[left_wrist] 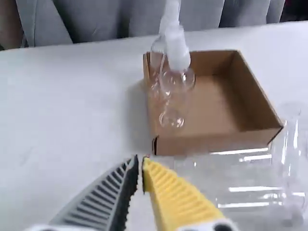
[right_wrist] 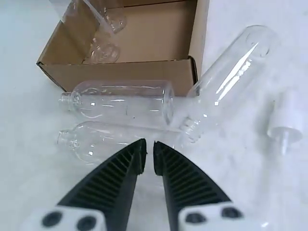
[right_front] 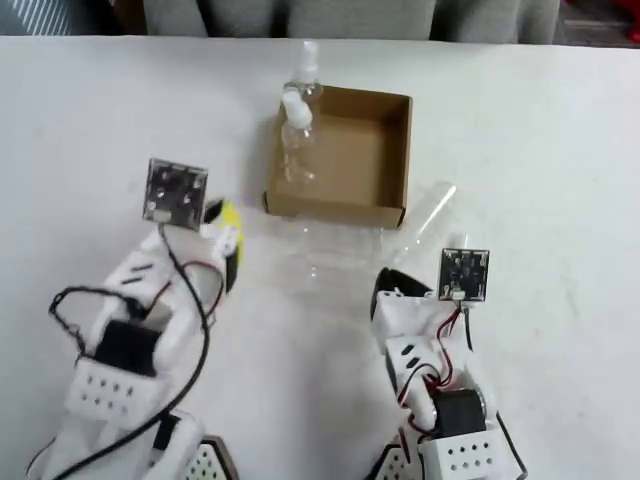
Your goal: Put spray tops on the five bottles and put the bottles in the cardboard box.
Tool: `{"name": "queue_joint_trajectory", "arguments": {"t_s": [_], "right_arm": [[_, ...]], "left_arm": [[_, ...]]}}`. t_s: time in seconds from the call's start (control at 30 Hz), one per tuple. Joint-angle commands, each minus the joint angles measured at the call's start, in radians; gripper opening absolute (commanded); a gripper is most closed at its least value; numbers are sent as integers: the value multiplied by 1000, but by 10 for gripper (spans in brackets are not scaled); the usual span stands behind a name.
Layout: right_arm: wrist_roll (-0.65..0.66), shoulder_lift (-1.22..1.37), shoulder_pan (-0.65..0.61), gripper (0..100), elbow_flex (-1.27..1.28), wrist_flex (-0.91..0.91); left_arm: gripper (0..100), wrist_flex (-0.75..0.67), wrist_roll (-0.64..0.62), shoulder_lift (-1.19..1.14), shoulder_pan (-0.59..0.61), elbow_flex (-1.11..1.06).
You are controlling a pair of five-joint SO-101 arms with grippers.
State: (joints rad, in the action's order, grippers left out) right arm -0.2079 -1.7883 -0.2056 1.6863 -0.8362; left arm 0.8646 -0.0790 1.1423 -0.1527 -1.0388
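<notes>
The cardboard box (right_front: 385, 130) stands open at the table's middle back. Two clear bottles with white spray tops (right_front: 298, 118) lean at its left side, also seen as bottles with tops (left_wrist: 174, 53) in the left wrist view. Three clear bottles without tops lie on the table in front of the box: one bottle (right_wrist: 122, 100) against the box front, a second bottle (right_wrist: 94, 140) nearer, a third bottle (right_wrist: 231, 72) slanted by the box corner. A loose white spray top (right_wrist: 281, 132) lies beside them. My left gripper (left_wrist: 140, 166) is shut and empty, left of the bottles. My right gripper (right_wrist: 149, 150) is shut just short of them.
The lying bottles (right_front: 320, 255) span the space between both arms and the box front (right_front: 335, 208). The left arm (right_front: 150, 310) and right arm (right_front: 430, 370) sit at the near edge. Grey chairs stand behind the table's far edge.
</notes>
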Motion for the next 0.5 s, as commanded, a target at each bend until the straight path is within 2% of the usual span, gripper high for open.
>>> {"name": "queue_joint_trajectory", "arguments": {"t_s": [0.0, 0.1, 0.27, 0.47], "right_arm": [[11, -12, 12, 17, -6, -4], [11, -12, 62, 16, -32, -1], [48, -12, 193, 17, -101, 5], [445, -8, 220, 17, -184, -4]], "left_arm": [[23, 180, -11, 62, 38, 64], [23, 195, -11, 45, 122, 23], [24, -28, -11, 25, 222, -161], [24, -66, -3, -22, 343, -258]]}}
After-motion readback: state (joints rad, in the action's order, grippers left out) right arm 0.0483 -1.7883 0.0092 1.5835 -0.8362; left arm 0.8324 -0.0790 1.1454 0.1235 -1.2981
